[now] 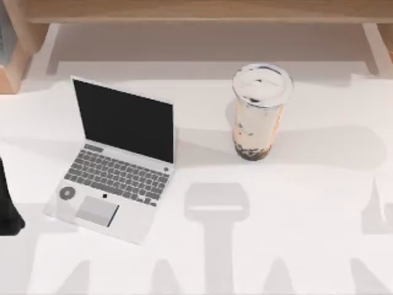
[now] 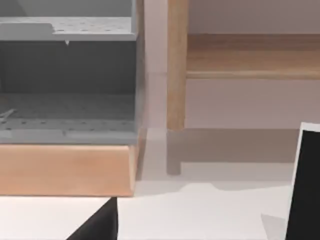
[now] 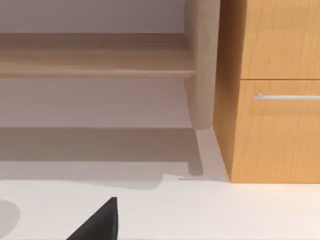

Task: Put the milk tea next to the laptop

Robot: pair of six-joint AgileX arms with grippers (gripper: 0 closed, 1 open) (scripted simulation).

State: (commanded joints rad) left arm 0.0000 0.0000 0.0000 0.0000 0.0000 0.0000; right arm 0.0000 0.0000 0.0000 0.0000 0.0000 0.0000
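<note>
I'm looking down at one milk tea [image 1: 258,114] standing on the white table [image 1: 307,203], a tall clear cup with a white round lid, beige milky drink showing through the wall and dark pearls gathering at its base. It's standing upright, its long axis running vertically, lid facing up. It's sitting toward the far edge of the table, right of the middle.

One laptop [image 1: 116,163] is lying open to the left of the cup, well apart from it, with bare table between them. It's silver-white, with a black screen, a grey keyboard, a grey trackpad and a round grey sticker beside the trackpad. Its screen is standing at the far side and facing the near edge, with the whole body turned slightly, so its long axis is running from the left edge toward the middle at a slant.

My left arm [image 1: 7,206] is showing as a dark shape at the table's left edge, just left of the laptop's near corner. My left wrist view is catching the black edge of the laptop's screen [image 2: 304,185] and a dark fingertip [image 2: 97,225] low over the white surface. My right wrist view is showing a dark fingertip [image 3: 97,225] of my right claw over the table, facing a wooden cabinet [image 3: 272,90]. I cannot tell how far either claw is open, and nothing is showing in their grip.
</note>
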